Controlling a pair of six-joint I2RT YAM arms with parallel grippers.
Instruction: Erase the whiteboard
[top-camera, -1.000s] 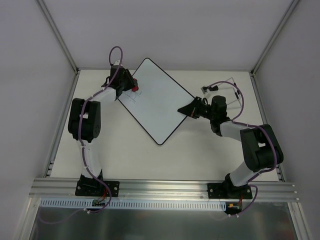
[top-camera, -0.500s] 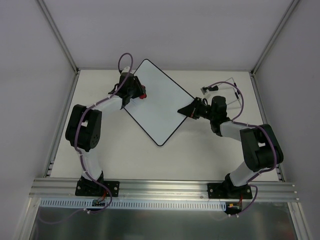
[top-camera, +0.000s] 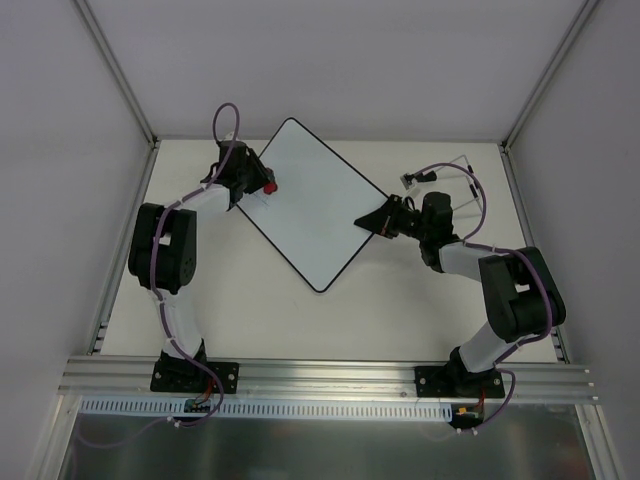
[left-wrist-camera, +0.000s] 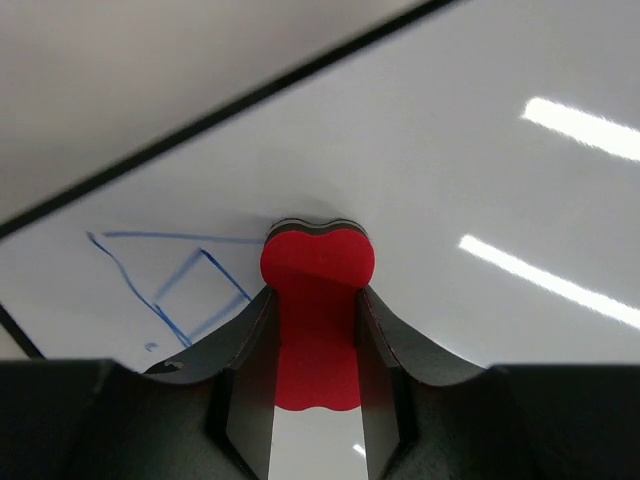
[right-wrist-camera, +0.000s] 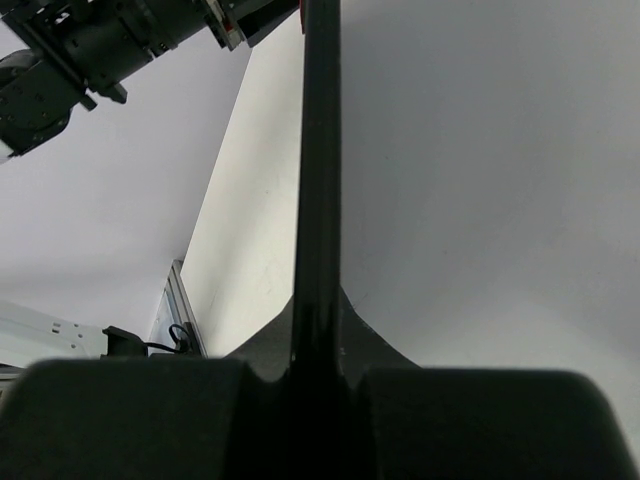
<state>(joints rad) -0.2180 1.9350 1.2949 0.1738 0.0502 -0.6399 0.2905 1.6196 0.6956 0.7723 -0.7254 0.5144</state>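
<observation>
Your board (top-camera: 312, 205) is held up at a tilt over the desk (top-camera: 400, 310), turned like a diamond, toward the far middle, with one corner close to the back edge. Your left hand (top-camera: 256, 185) is over its upper left edge, and it's got the red eraser (left-wrist-camera: 317, 262). The fingers (left-wrist-camera: 245, 350) are pinched on the eraser's waist, one each side, only as far apart as the eraser is wide. From the left wrist, the eraser's far end sits against the white surface, with a thin dark layer showing just past the red. Just left of it there's a blue sketch (left-wrist-camera: 170, 285): slanted lines and a small box shape, near the black rim (left-wrist-camera: 200, 115). Its top line runs right up to the eraser. Now the other side: your right hand (top-camera: 378, 220) is at the board's right edge, near the right corner. In the right wrist view the fingers are clamped tight on that thin rim. The rim runs straight up the middle of the view, with no gap on either side.
</observation>
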